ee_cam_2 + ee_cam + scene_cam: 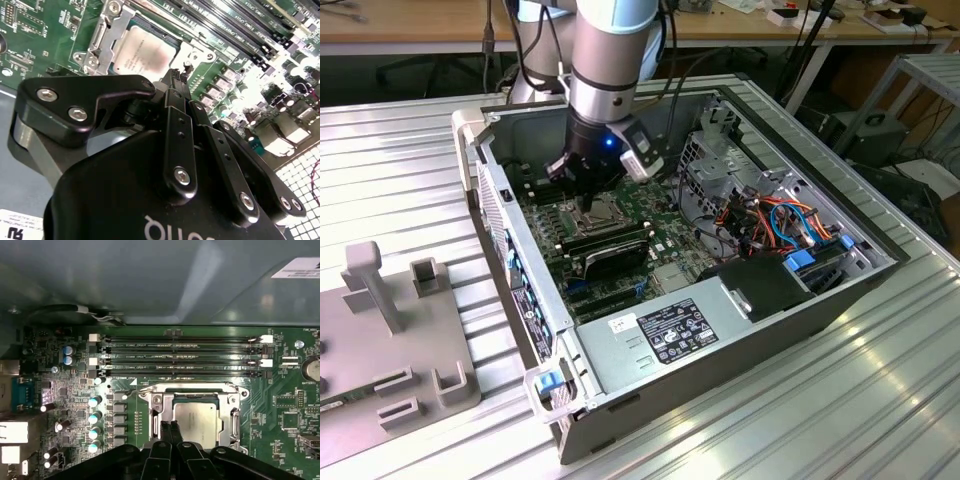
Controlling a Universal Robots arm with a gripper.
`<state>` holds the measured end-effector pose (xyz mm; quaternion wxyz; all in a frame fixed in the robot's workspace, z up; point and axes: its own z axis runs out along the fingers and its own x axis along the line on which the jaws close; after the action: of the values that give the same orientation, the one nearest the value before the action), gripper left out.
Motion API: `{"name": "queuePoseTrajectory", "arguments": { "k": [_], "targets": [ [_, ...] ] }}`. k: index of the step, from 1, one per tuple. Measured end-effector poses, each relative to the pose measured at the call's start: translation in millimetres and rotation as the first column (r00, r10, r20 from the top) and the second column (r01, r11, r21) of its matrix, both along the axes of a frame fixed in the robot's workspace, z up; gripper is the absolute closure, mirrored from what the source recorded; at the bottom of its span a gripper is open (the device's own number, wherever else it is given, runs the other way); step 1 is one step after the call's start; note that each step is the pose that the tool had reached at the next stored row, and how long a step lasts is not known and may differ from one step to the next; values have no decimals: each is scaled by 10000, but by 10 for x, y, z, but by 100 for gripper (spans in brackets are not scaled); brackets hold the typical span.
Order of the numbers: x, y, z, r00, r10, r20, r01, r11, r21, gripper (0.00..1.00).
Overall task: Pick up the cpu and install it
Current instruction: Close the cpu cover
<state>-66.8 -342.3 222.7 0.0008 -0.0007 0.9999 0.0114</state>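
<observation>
Flat silver-grey square cpu [197, 417] seated in the metal-framed socket [234, 412]
The black gripper [168, 429] is held clenched, empty, just over its edge

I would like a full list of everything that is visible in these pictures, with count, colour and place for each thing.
flat square silver-grey cpu: one, silver-grey, lying in the socket on the board
silver metal socket frame: one, silver, around the cpu
long black memory slots: at least three, black, side by side next to the socket
green motherboard: one, green, inside the case
open grey metal computer case: one, grey, on the table
silver power supply box: one, silver, in the case's near corner
bundle of cables: several, orange, blue and red, at the exterior view's right
ribbed aluminium table: one, silver, under everything
grey plastic fixture: one, grey, at the exterior view's left
robot arm: one, silver and light blue, reaching into the case
black tool: one, black, fingers together, at the socket
</observation>
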Motion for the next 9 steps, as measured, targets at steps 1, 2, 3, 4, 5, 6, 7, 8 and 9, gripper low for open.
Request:
{"name": "queuePoseTrajectory", "arguments": {
  "k": [1,2,3,4,5,6,7,8,9],
  "targets": [
    [-9,-3,-10,10000,20,0,-20,10000,0,89],
    [-16,-4,-20,10000,34,0,-34,10000,-1,89],
    [-30,-6,-41,10000,63,-1,-63,10000,-2,89],
    [-36,-6,-51,10000,78,-1,-78,10000,-1,89],
    [-38,-6,-54,10000,96,-1,-96,10000,-2,89],
    [-38,-6,-54,9999,104,-2,-104,9999,-3,89],
    [-38,-6,-54,9999,105,-2,-105,9999,-4,89],
    [-38,-6,-55,9999,106,-1,-106,9999,-3,89],
    [-38,-6,-55,9999,106,-1,-106,9999,-2,89]
  ]
}}
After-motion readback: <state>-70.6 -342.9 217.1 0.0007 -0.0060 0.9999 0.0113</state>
